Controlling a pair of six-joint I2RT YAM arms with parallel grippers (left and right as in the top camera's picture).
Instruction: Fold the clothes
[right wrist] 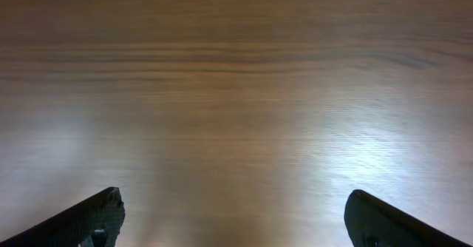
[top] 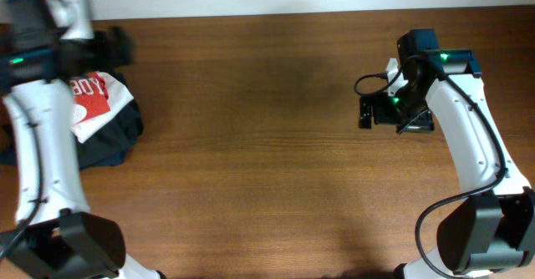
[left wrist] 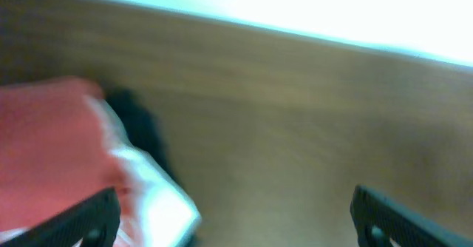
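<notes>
Both arms share one build: glossy white tubular links joined by black joint housings. The left arm (top: 38, 145), at 9 o'clock in the overhead view, has a pale grey rounded joint cap (top: 73, 13), a small green light (top: 15, 60) on a black housing, and a bulky black base (top: 84, 241) at 7 o'clock. The right arm (top: 472, 137), at 3 o'clock, has a teal-topped black joint (top: 418, 41), a brighter green light (top: 445, 58), and thin black cables (top: 372, 82) looping beside it, with another trailing along its link toward a rounded black base (top: 476, 233) at 5 o'clock. In the wrist views, the left fingers (left wrist: 89, 219) and right fingers (right wrist: 92, 216) are matte black wedges.
</notes>
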